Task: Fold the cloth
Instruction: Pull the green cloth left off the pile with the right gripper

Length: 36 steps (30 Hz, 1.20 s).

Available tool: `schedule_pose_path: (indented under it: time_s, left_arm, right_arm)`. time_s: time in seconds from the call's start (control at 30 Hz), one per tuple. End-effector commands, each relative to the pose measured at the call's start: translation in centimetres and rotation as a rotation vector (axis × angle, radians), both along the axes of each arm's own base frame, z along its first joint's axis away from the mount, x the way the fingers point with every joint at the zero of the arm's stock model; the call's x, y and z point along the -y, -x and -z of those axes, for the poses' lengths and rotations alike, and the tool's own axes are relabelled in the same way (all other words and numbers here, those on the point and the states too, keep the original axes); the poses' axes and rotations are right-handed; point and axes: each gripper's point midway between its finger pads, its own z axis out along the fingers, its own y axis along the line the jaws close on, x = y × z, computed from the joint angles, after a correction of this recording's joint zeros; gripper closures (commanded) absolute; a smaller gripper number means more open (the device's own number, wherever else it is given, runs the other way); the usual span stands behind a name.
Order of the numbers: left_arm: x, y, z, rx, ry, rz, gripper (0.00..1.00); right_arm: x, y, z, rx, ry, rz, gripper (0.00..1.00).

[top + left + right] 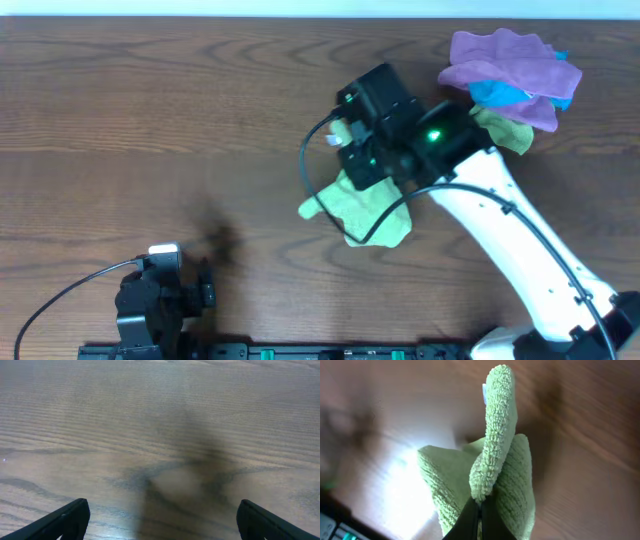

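The lime-green cloth (362, 212) hangs bunched over the table near the middle, partly under my right arm. My right gripper (352, 140) is shut on one edge of it and holds it up off the table. In the right wrist view the pinched fold of cloth (492, 450) rises from the closed fingers (480, 510), with a small white tag at its top. My left gripper (160, 517) is open and empty over bare wood at the front left (160, 285).
A pile of purple (510, 65), blue and olive-green cloths lies at the back right. The right arm (520, 250) crosses the table's right side. A dark rail (300, 352) runs along the front edge.
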Motion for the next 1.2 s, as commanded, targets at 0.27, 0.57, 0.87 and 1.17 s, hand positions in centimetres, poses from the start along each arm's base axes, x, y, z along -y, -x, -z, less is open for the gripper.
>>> schedule_pose_path:
  time_s: [0.27, 0.57, 0.87, 1.17]
  left_arm:
    - [-0.2, 0.9, 1.4, -0.061, -0.014, -0.004, 0.05]
    - [-0.2, 0.9, 1.4, -0.061, -0.014, -0.004, 0.05]
    - [-0.2, 0.9, 1.4, -0.061, -0.014, -0.004, 0.05]
    - [-0.2, 0.9, 1.4, -0.061, -0.014, -0.004, 0.05]
  right_arm:
    - [-4.0, -6.5, -0.6, 0.247, -0.038, -0.002, 0.98]
    - [-3.4, -12.5, 1.1, 0.378, 0.022, 0.116, 0.01]
    - [-0.9, -10.4, 4.1, 0.196, 0.063, 0.148, 0.01]
    - [2.4, -11.0, 6.7, -0.058, -0.146, 0.277, 0.01]
